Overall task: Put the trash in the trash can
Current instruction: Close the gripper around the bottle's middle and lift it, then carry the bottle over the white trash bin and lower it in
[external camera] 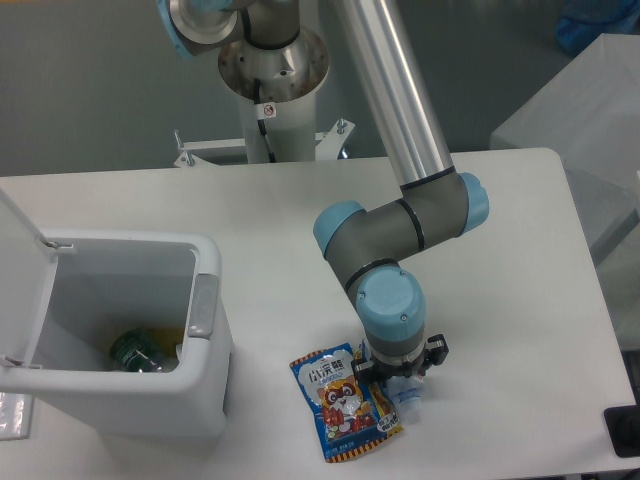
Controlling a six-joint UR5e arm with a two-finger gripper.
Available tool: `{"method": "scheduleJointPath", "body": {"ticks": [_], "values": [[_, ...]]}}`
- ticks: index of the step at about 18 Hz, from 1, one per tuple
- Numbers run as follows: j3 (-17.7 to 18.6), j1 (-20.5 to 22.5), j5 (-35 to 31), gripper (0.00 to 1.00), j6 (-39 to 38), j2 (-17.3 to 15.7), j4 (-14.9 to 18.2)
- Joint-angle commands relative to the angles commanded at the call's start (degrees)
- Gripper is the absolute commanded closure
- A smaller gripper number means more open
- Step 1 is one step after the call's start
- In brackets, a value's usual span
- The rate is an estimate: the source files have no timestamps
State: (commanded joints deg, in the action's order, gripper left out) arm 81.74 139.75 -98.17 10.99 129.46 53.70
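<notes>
The blue-and-orange snack packet (345, 402) with a cartoon animal lies flat on the table near the front edge. My gripper (400, 388) points straight down at the packet's right edge, and its fingers show below the wrist. A clear plastic bottle (409, 400) shows just under the wrist. The white trash can (205, 345) stands at the left with its lid (18, 275) swung open. A clear bottle with a green label (138, 353) lies on the can's bottom.
The arm's base column (272, 100) stands at the back of the table. A grey tab (203, 305) sits on the can's right rim. A black object (624, 430) lies at the table's front right corner.
</notes>
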Motion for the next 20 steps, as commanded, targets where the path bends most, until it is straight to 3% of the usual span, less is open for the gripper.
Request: {"method": "scheduleJointPath", "body": {"ticks": [4, 8, 17, 20], "values": [[-0.09, -0.09, 0.44, 0.45, 0.0, -0.88, 0.0], [-0.52, 0.79, 4.12, 0.45, 0.17, -4.3, -0.44], [-8.87, 5.1, 23.62, 0.45, 0.53, -13.18, -0.7], [-10.37, 5.8, 31.7, 0.45, 0.61, -15.81, -3.68]]}}
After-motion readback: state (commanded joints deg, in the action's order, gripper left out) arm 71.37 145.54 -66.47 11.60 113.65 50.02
